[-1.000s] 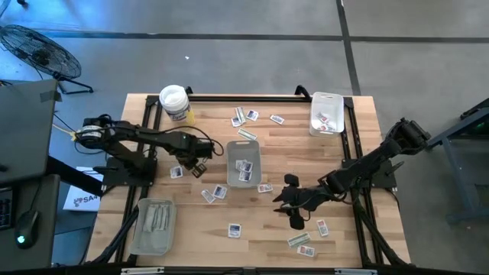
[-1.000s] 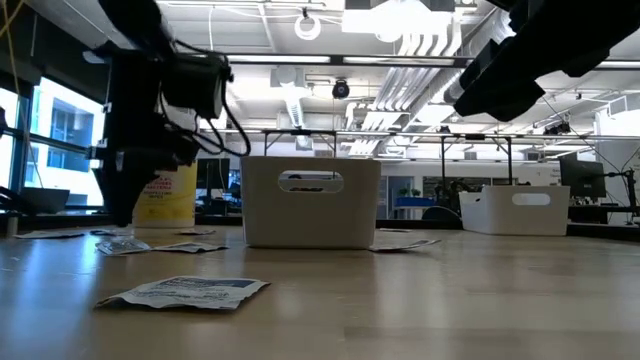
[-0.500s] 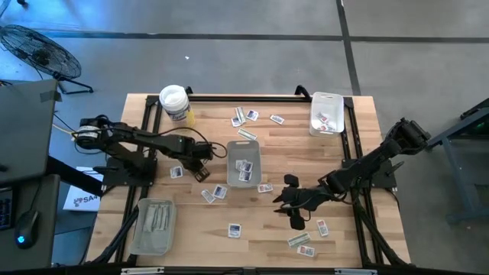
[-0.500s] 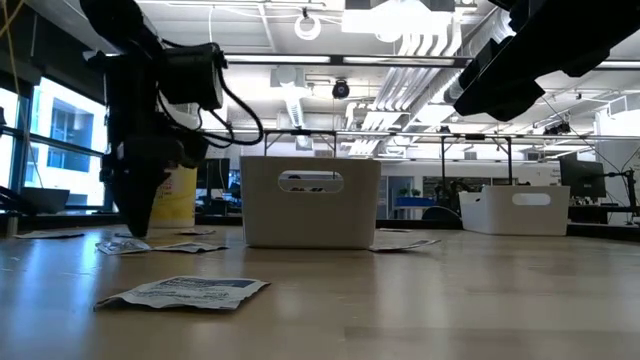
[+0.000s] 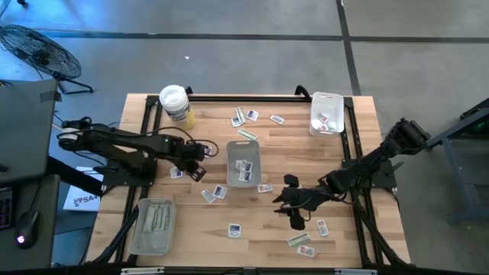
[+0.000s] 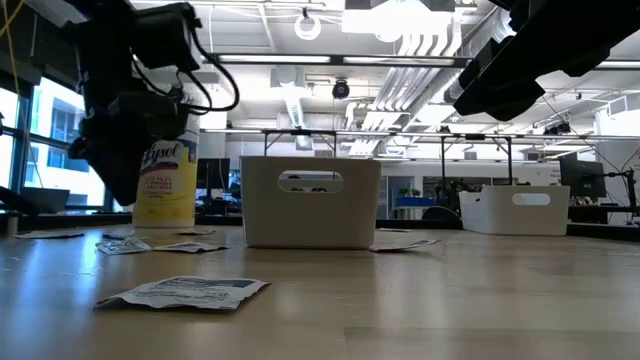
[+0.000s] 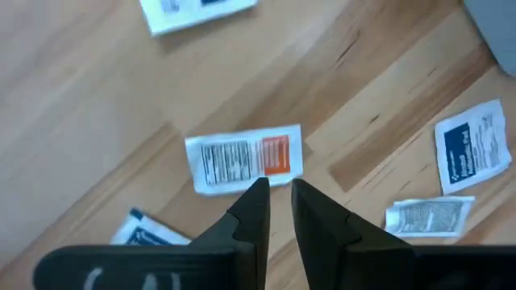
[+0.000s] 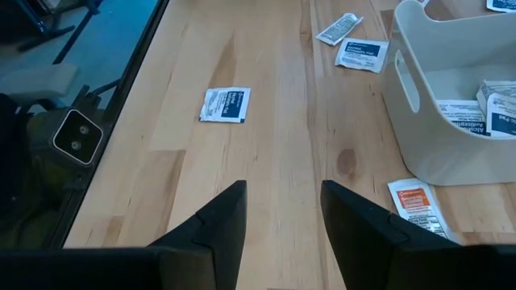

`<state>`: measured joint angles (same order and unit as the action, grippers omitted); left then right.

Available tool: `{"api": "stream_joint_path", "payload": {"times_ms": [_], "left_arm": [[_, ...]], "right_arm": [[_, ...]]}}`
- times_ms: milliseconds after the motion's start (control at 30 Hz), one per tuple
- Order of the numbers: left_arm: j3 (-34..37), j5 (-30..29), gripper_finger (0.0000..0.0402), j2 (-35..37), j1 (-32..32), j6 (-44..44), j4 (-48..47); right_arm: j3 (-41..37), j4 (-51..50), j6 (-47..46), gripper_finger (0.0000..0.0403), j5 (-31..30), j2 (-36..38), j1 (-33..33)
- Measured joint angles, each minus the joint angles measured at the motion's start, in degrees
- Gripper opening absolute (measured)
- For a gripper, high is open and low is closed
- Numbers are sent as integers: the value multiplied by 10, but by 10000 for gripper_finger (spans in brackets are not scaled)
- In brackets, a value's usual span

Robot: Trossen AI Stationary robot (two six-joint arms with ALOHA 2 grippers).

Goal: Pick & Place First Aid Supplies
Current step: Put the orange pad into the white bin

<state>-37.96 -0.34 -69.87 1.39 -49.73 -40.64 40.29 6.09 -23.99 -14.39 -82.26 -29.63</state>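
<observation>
Since a second ago the left arm has drawn back away from the grey rectangular plastic tray (image 5: 244, 162) at the middle of the table, and its wrist has lifted clear of the boards in the low view. Now a squarish white packet with an orange block and black print (image 7: 245, 159) lies flat straight ahead of the left gripper (image 7: 273, 196), its long axis running along the line of the two fingers, so a drop onto it would seem to want the jaws set across its short side. Those fingers stand close together with only a slim gap and nothing between them. More packets lie near, one with blue print (image 7: 470, 149) off to the tray's side. The right gripper (image 8: 284, 203) waits on the far side of the tray, jaws part open and empty, so the left arm is plainly the nearer. All of this sits on a pale wooden plank table (image 5: 283, 141), with a white-lidded round tub with a yellow label (image 5: 175, 101) at the back edge beyond the tray. Around it is a grey concrete floor and, past the table, a bright workshop with ceiling lights.
</observation>
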Motion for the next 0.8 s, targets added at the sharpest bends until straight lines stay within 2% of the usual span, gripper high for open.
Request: {"api": "stream_joint_path", "payload": {"times_ms": [133, 267, 400, 567, 667, 800], "left_arm": [[27, -1, 53, 11, 0, 8, 5], [56, -34, 53, 11, 1, 33, 27], [67, -47, 53, 11, -3, 114, 72], [67, -35, 53, 11, -48, 232, 145], [67, -42, 53, 11, -82, 289, 150], [67, -60, 53, 11, -111, 323, 128]], "right_arm": [[0, 0, 0, 154, 0, 0, 0], [0, 0, 0, 154, 0, 0, 0], [0, 2, 0, 154, 0, 0, 0], [0, 2, 0, 154, 0, 0, 0], [0, 2, 0, 154, 0, 0, 0], [0, 2, 0, 154, 0, 0, 0]]}}
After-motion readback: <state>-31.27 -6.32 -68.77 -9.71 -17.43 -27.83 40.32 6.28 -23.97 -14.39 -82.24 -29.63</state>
